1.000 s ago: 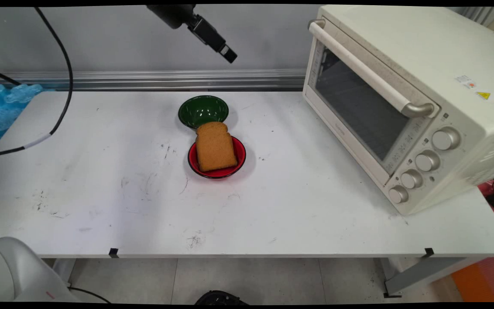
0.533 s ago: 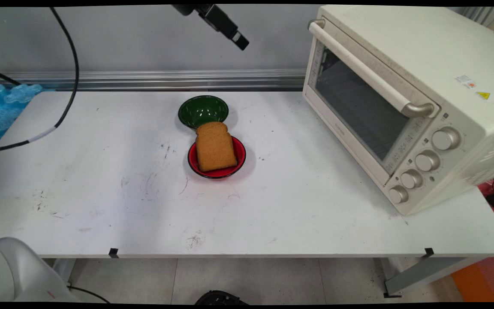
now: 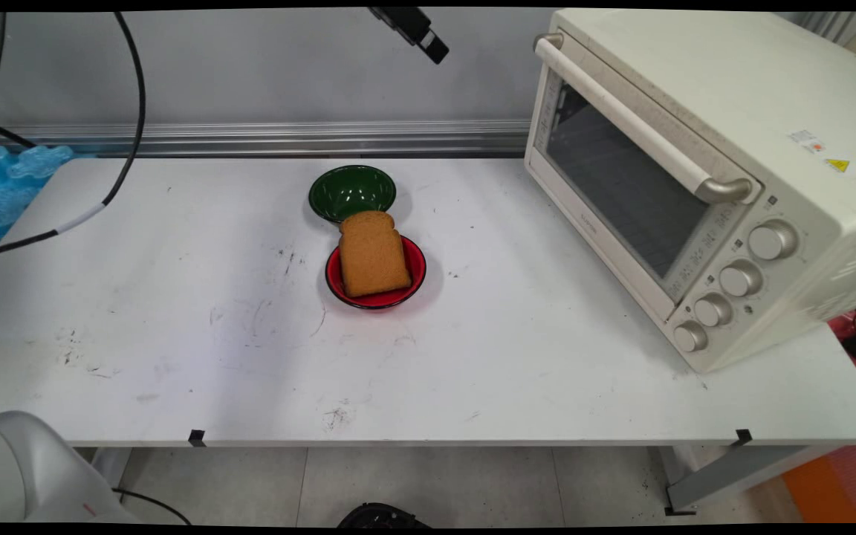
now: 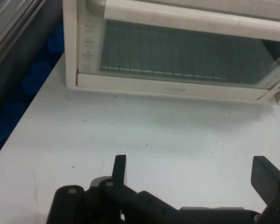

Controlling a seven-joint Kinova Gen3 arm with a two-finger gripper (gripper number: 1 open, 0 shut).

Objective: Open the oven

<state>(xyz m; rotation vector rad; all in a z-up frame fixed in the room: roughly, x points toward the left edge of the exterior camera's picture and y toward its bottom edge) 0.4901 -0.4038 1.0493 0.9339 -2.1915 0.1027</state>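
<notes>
White tabletop [image 3: 175, 357] is carrying everything against a grey wall, with a cream toaster oven [image 3: 703, 171] sitting at the right, its glass door [image 3: 621, 186] closed and its long handle [image 3: 628, 111] running along the door's top edge. High at the top edge of the main view, the claw [image 3: 435, 50] is hanging far above the surface, nearer the oven than the dishes; its fingers are standing wide apart and gripping nothing, as the hand view shows [image 4: 191, 179]. That view is looking at the oven door and bare surface below. Near mid-table a bread slice [image 3: 373, 254] is lying on a red plate [image 3: 413, 286], with a green bowl [image 3: 352, 192] just behind, touching or almost touching it. Any approach toward the handle would call for squaring the open fingers to the bar first.
</notes>
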